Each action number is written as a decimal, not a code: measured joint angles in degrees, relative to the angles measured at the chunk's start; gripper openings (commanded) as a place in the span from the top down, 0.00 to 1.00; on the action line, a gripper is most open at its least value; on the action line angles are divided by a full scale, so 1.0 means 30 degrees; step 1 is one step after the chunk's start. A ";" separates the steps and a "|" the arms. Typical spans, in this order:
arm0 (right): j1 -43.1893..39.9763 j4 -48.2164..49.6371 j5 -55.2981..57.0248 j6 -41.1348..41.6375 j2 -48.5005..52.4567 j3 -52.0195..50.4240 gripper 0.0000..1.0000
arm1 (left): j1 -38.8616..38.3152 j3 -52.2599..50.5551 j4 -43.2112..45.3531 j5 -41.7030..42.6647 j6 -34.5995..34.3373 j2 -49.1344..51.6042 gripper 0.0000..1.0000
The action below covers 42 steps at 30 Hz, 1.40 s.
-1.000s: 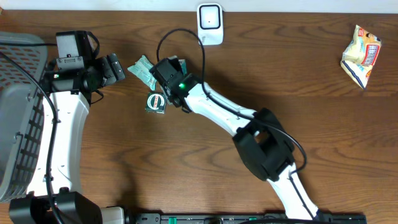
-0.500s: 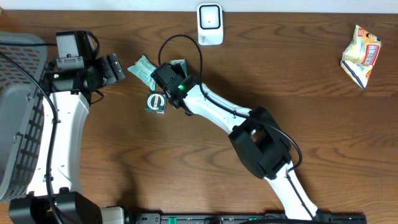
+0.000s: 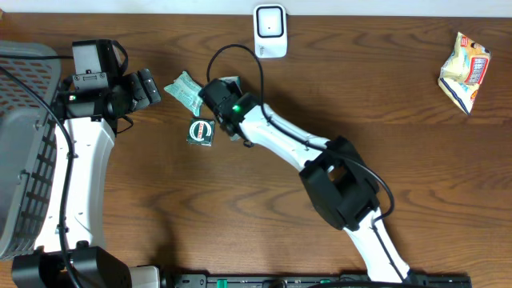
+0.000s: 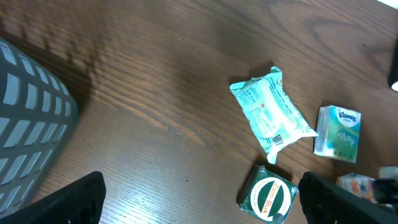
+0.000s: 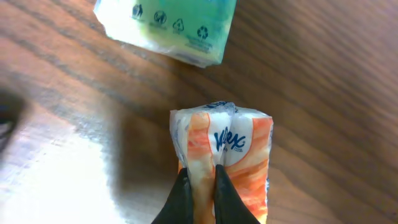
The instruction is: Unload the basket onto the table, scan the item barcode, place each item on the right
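My right gripper (image 5: pixel 200 177) is shut on the top fold of an orange-and-white Kleenex tissue pack (image 5: pixel 239 149), pinching its wrapper between both fingers just above the wood. No barcode shows on the side I see. In the overhead view the right gripper (image 3: pixel 222 100) covers the pack, left of centre. The white scanner (image 3: pixel 270 30) stands at the table's back edge. My left gripper (image 3: pixel 152 86) hovers open to the left, with nothing between its fingers (image 4: pixel 348 199).
A green Zam-Buk tin (image 4: pixel 269 196), a pale green wipes pack (image 4: pixel 268 112) and a green Kleenex pack (image 4: pixel 337 130) lie close around the right gripper. A grey basket (image 3: pixel 24 160) sits at the far left. A snack bag (image 3: pixel 464 70) lies at the far right.
The right gripper's fingers have closed onto the orange tissue pack, and its wrist has shifted slightly right. The left arm has not moved.
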 measured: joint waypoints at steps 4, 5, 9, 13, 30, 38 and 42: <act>-0.1013 -0.0423 -0.3242 -0.0015 -0.1362 0.0000 0.99 | 0.0000 0.0000 0.0000 0.0000 0.0000 0.0000 0.02; -0.1464 -0.0561 -0.4554 -0.0015 -0.1880 0.0000 0.99 | 0.0000 0.0000 0.0000 0.0000 0.0000 0.0000 0.03; -0.3497 -0.1523 -0.9326 -0.0066 -0.3351 0.0138 0.99 | 0.0000 0.0000 0.0000 0.0000 0.0000 0.0000 0.03; -0.5741 -0.2273 -1.4141 -0.0160 -0.3490 -0.0080 0.99 | 0.0000 0.0000 0.0000 0.0000 0.0000 0.0000 0.02; -1.1861 -0.2412 -2.0429 -0.0838 -0.2346 -0.5238 0.85 | 0.0000 0.0000 0.0000 0.0000 0.0000 0.0000 0.02; -1.4090 -0.4546 -1.7573 -0.1362 -0.2346 -0.5115 0.71 | 0.0000 0.0000 0.0000 0.0000 0.0000 0.0000 0.02; -1.4404 -0.5450 -1.7187 -0.2047 -0.2346 -0.4452 0.61 | 0.0000 0.0000 0.0000 0.0000 0.0000 0.0000 0.02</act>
